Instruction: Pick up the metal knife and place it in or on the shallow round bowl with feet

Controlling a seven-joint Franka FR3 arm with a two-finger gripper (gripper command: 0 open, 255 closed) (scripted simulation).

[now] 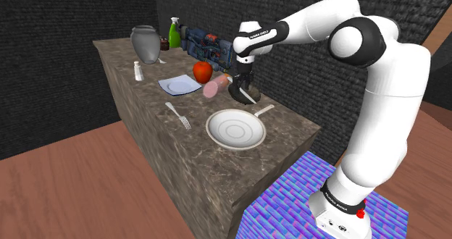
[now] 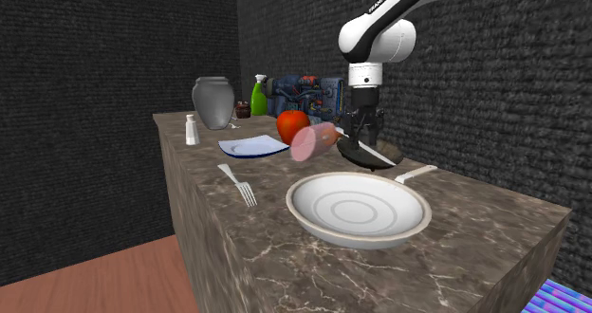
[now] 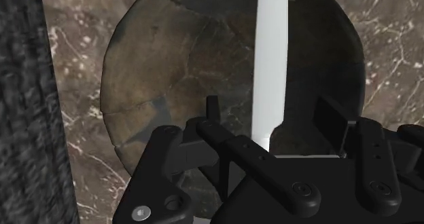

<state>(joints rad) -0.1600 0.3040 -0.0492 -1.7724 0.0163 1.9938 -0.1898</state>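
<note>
Wrist view | jaws parted, gaps either side of knife (image 3: pixel 270 66) | blade over dark bowl (image 3: pixel 170 73)

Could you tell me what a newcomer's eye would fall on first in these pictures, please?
Probably the big white arm, reaching from the shoulder view's lower right over the marbled counter, its black hand open above a dark round bowl, a pale knife between the parted fingers. Then the large white pan at the counter's near end in the second exterior view, and the red fruit further back.
</note>
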